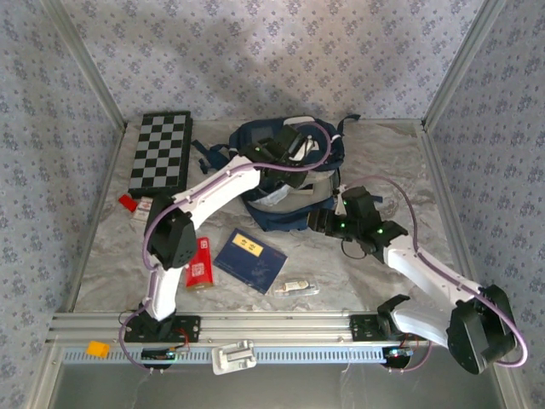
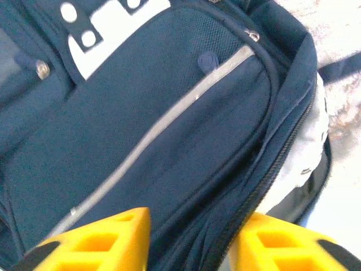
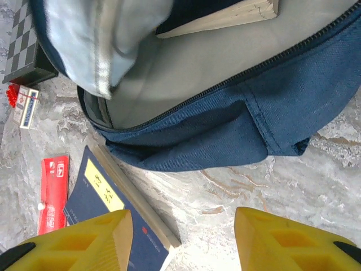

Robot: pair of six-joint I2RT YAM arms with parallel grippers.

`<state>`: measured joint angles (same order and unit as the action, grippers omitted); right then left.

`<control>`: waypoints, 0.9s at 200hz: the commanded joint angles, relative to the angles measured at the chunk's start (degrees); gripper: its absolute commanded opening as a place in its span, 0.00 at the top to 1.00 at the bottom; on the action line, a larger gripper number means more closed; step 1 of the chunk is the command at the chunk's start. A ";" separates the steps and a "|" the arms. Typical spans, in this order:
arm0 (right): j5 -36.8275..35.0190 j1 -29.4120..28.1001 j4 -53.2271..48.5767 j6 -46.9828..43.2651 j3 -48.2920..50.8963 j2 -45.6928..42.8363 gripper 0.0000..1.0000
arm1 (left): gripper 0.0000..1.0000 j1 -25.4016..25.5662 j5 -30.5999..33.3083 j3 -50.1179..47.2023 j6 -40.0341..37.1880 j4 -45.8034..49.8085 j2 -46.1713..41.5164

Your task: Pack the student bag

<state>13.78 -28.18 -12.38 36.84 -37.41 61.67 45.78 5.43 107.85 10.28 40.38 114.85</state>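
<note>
The student bag (image 1: 285, 218) lies at the back middle of the table, navy with white panels, its main zip undone. My left gripper (image 1: 285, 146) hangs over the bag's top. In the left wrist view its yellow fingers (image 2: 113, 237) stand apart above the front pocket (image 2: 169, 113), and a loose fold of navy fabric along the zip runs between them without being pinched. My right gripper (image 1: 322, 220) is at the bag's near right edge, open over bare table (image 3: 183, 226). The bag's mouth (image 3: 225, 124) gapes, showing grey lining and a book edge (image 3: 225, 17) inside.
A dark blue book (image 1: 249, 260) with a yellow label lies in front of the bag, and a red packet (image 1: 199, 262) lies left of it. A chessboard (image 1: 162, 152) sits at the back left beside a small red-and-white box (image 1: 136, 204). A clear item (image 1: 294, 288) rests near the front rail.
</note>
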 commanded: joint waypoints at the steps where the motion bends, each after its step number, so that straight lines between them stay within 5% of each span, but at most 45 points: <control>1: 0.40 -0.71 -4.03 1.59 1.19 -3.02 0.47 | 0.54 -0.10 -3.25 -7.59 5.93 1.21 -11.75; 48: 0.27 -5.78 -2.51 5.77 2.50 0.47 0.44 | 0.37 -2.32 -6.14 -39.33 25.98 -8.21 -36.08; 90: -5.72 -14.66 -2.34 5.61 -0.97 8.40 0.43 | 0.34 -1.95 -7.74 -62.14 45.64 -9.58 -49.80; 112: -8.02 -17.65 -0.36 6.12 -2.10 12.46 0.41 | 0.31 0.20 -2.93 -70.19 53.37 -9.75 -56.15; 141: -9.69 -20.45 0.54 6.05 -5.72 18.77 0.41 | 0.30 0.66 -6.12 -81.61 62.65 -19.59 -60.47; 180: -10.52 -22.21 2.42 6.86 -8.06 24.32 0.40 | 0.30 0.72 -5.22 -85.81 64.33 -22.45 -62.89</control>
<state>5.21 -49.82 -11.38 42.48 -43.24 83.37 46.30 -0.01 23.49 70.04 24.51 53.69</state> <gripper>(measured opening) 0.600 0.700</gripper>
